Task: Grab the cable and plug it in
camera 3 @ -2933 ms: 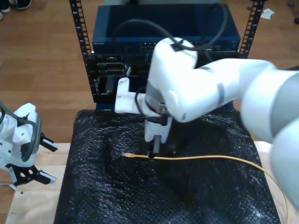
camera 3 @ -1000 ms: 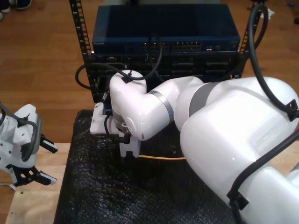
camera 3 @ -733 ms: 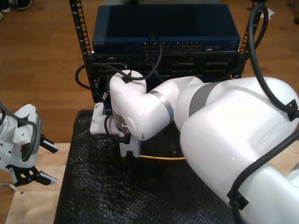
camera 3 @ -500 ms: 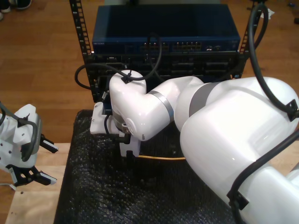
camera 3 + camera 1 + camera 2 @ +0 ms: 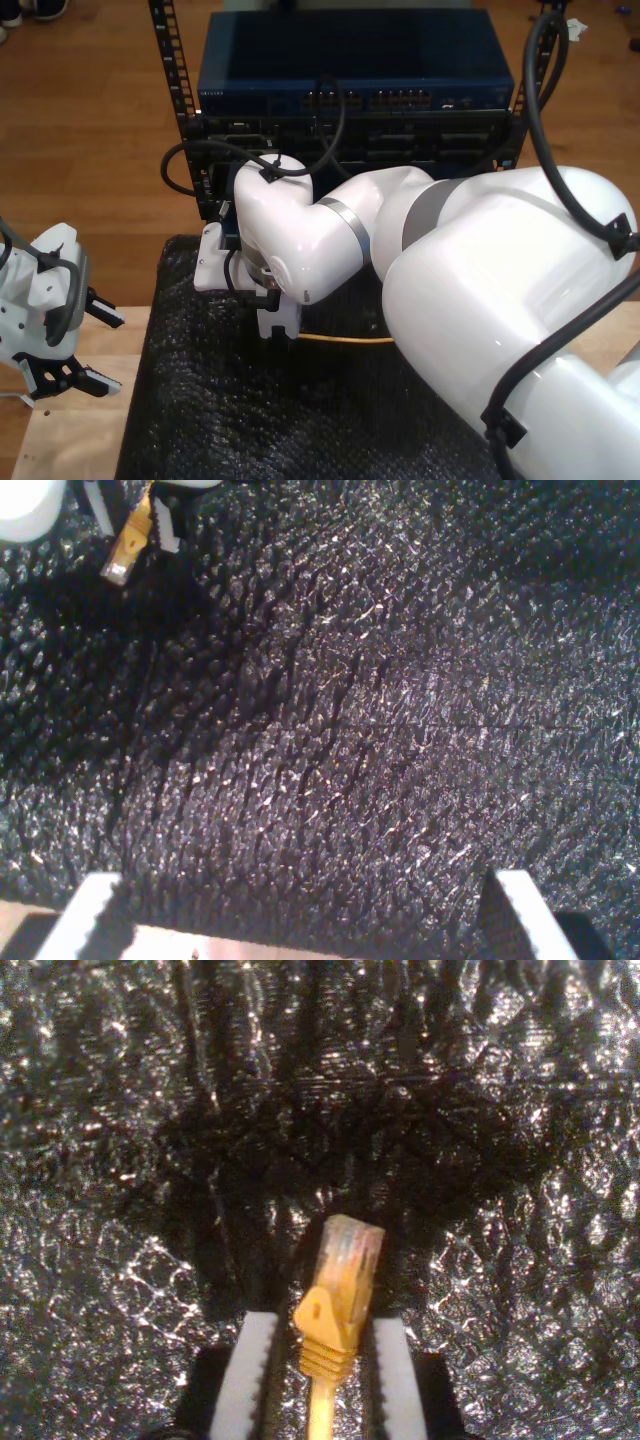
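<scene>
Grabbing looked done: my second gripper (image 5: 322,1360) clenched the cable (image 5: 335,1305) behind its plug, above the mat (image 5: 200,420). Plugging in remained. My first gripper (image 5: 95,345) hung released.

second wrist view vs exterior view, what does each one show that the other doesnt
Second wrist view alone: the clear plug at the tip of the cable, sitting between my second gripper's white fingers, jaws closed on the boot.

Exterior view alone: the network rack behind the mat, and my first gripper open over the wooden table at that view's left.

Both: the yellow cable and the black bubble-wrap mat.
</scene>
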